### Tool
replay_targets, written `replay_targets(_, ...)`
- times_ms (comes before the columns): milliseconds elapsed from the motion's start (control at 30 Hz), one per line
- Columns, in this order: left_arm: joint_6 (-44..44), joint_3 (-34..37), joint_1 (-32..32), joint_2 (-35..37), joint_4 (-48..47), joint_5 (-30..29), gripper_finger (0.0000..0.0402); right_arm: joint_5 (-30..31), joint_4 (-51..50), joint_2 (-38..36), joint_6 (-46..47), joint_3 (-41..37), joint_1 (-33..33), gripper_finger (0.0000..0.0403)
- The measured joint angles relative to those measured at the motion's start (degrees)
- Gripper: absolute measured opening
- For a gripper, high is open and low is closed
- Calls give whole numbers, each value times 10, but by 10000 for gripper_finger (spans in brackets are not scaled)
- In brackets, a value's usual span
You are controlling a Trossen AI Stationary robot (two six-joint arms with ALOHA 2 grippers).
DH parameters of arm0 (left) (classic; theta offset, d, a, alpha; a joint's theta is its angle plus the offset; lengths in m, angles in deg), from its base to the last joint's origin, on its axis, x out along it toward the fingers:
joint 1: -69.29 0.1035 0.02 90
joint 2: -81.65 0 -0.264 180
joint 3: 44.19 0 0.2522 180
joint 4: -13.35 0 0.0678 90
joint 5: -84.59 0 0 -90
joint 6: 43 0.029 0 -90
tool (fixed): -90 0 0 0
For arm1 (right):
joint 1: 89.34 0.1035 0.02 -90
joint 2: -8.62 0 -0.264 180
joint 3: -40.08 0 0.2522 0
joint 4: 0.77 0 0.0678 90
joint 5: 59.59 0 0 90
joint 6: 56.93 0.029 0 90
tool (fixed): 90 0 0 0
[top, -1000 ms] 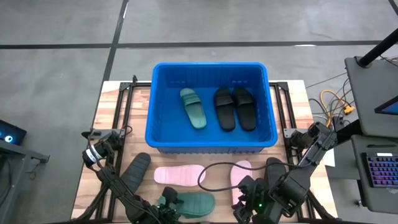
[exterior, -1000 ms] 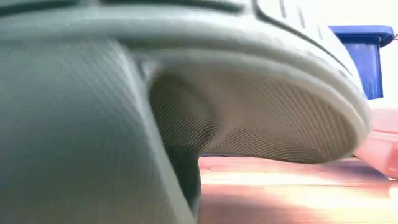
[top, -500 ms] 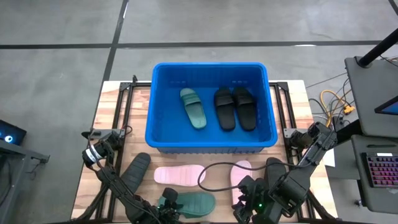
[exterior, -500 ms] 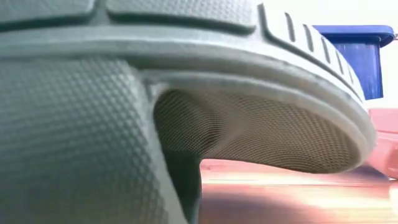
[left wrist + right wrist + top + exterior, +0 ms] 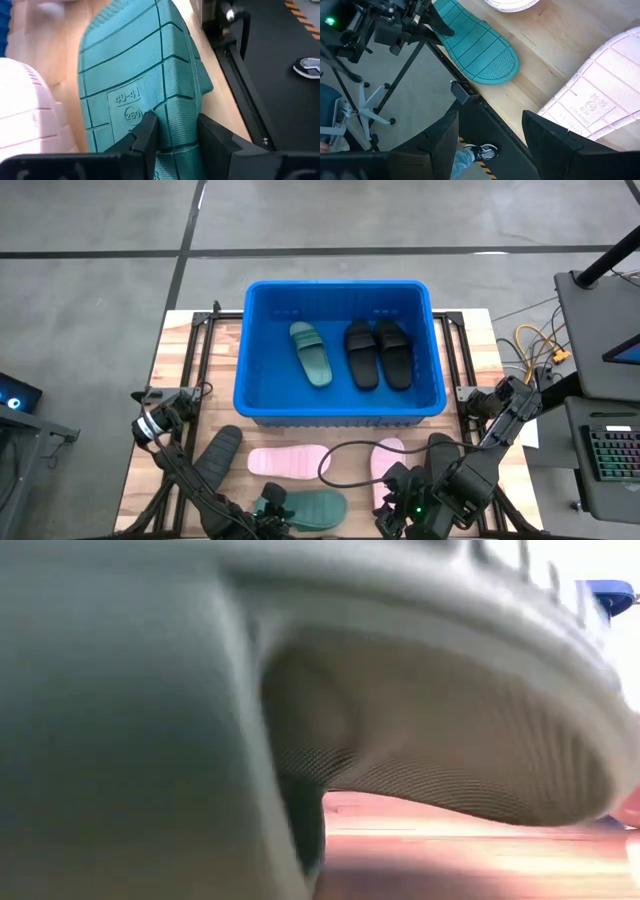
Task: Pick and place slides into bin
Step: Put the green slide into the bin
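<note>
The left gripper (image 5: 172, 135) is at the near edge of the desk (image 5: 170, 380), closed on the heel end of a dark green sandal (image 5: 318, 506) that lies sole-up there. In the left wrist view its 2 dark fingers (image 5: 147, 131) press against the ribbed sole on either side, just below a moulded size stamp. In the low view this same sandal (image 5: 300, 690) sits right in front of the camera and fills nearly the whole picture, with a strip of wooden desk showing under it.

The right gripper (image 5: 490, 135) hangs at the near right corner of the desk with its fingers half open and nothing between them. In its wrist view it sits above the desk edge, with one pink sandal's sole (image 5: 590, 100) beside it and the green sandal farther off, held by the other arm.

The blue bin (image 5: 250, 395) stands at the middle of the desk toward the far side. Inside it lie 1 dark green sandal (image 5: 310, 352) on the left and a black pair (image 5: 377, 353) side by side to its right.

On the desk in front of the bin are 2 pale pink sandals, both sole-up: one (image 5: 288, 461) lying crosswise near the middle, the other (image 5: 386, 465) to its right by the right arm. A charcoal sandal (image 5: 218, 456) lies at an angle to the left of them, near the left arm, and a second dark sandal (image 5: 441, 450) shows partly under the right arm.
</note>
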Motion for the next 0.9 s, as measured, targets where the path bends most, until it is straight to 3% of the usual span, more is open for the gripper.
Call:
replay_targets(200, 1, -30, 1, 8, -51, -16, 92, 0, 0, 0, 0, 0, 0, 210)
replay_targets(567, -33, -60, 3, 21, -51, -25, 91, 0, 0, 0, -2, 0, 1, 210)
replay_targets(900, -168, -60, 15, 91, -101, -87, 91, 0, 0, 0, -19, 0, 1, 210)
